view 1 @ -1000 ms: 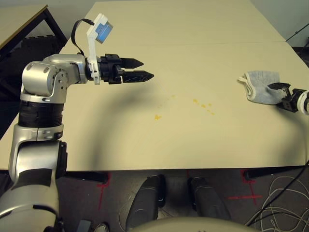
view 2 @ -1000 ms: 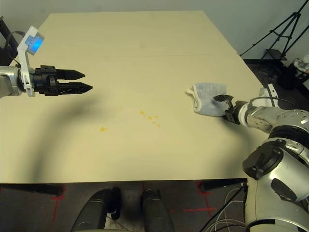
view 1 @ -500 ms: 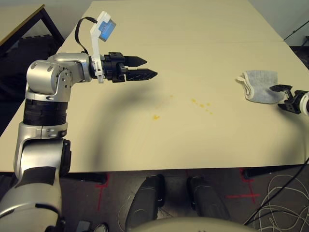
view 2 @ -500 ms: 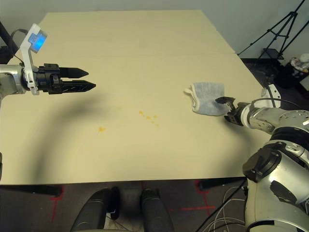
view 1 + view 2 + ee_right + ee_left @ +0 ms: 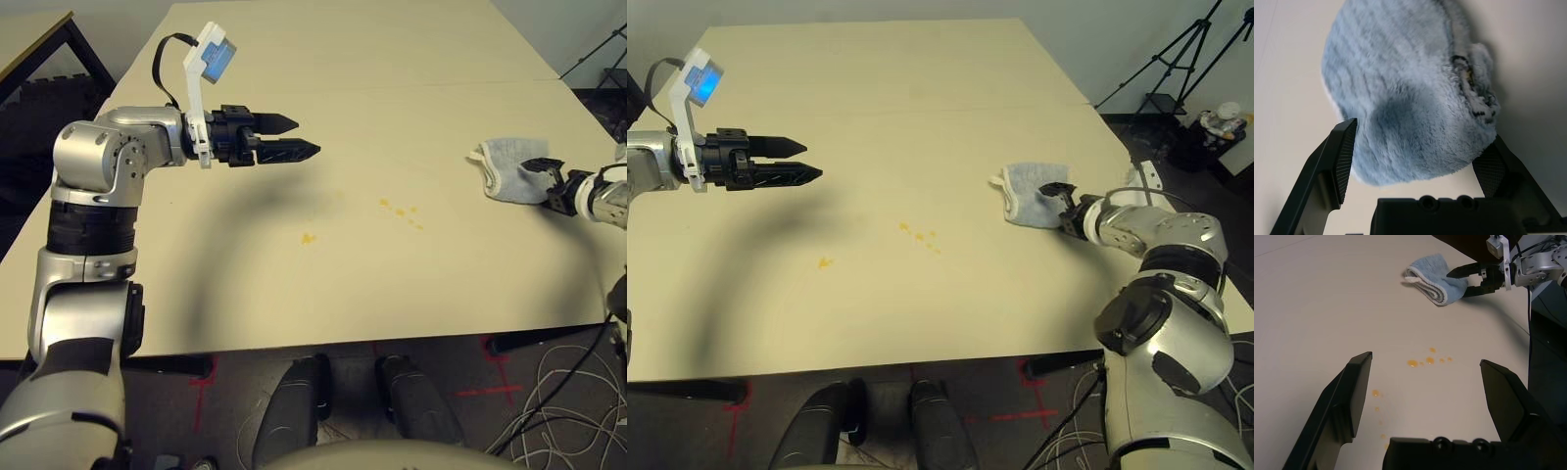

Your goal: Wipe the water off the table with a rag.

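Grey-blue terry, the rag (image 5: 1028, 200) lies folded near the right side of the table (image 5: 323, 59), well apart from the water (image 5: 400, 211), a scatter of orange droplets toward the middle. The right gripper (image 5: 1418, 156) sits low at the cloth's near edge, fingers spread wide on either side of it, nothing clamped yet. A sound pick, by these views, means pushing in until the thick fold fills the gap, then closing firmly so the rag does not slip during wiping. The right forearm reaches flat along the tabletop. The left gripper (image 5: 294, 138) hovers above the table's left half, fingers parted and empty, arm bent at the elbow.
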Action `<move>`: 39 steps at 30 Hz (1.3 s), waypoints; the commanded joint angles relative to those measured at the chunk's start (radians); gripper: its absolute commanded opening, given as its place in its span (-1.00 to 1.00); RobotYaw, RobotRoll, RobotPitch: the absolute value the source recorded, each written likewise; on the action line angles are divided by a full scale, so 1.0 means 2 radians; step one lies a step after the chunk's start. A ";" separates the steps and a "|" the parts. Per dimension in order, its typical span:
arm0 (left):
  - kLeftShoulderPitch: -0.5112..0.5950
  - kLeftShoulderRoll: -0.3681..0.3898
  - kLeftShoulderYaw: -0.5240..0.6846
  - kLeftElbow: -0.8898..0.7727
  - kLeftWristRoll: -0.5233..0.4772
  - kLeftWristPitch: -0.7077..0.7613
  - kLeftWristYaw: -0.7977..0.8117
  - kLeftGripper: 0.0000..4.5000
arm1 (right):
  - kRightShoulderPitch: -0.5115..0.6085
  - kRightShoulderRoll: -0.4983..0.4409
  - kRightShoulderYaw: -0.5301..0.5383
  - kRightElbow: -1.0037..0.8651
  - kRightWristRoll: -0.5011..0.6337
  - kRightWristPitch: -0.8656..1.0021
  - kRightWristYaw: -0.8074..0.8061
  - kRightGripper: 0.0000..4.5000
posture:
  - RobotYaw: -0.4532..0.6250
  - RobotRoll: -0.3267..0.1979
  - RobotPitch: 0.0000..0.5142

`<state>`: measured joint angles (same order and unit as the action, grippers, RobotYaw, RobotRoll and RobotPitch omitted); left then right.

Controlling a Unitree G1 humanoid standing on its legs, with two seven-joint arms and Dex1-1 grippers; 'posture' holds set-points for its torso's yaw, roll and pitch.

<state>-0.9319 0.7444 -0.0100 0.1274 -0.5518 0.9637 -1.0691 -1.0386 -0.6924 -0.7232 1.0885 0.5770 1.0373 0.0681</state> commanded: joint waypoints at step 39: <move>-0.003 -0.030 0.004 0.037 0.019 -0.040 0.048 1.00 | 0.043 0.027 0.225 -0.506 0.041 0.269 0.273 -0.99 | -0.28 0.25 -0.24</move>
<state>-0.9269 0.6857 0.0049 0.1873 -0.5292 0.8952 -0.9701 -0.9748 -0.6577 -0.2418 0.1468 0.6123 1.4943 0.6277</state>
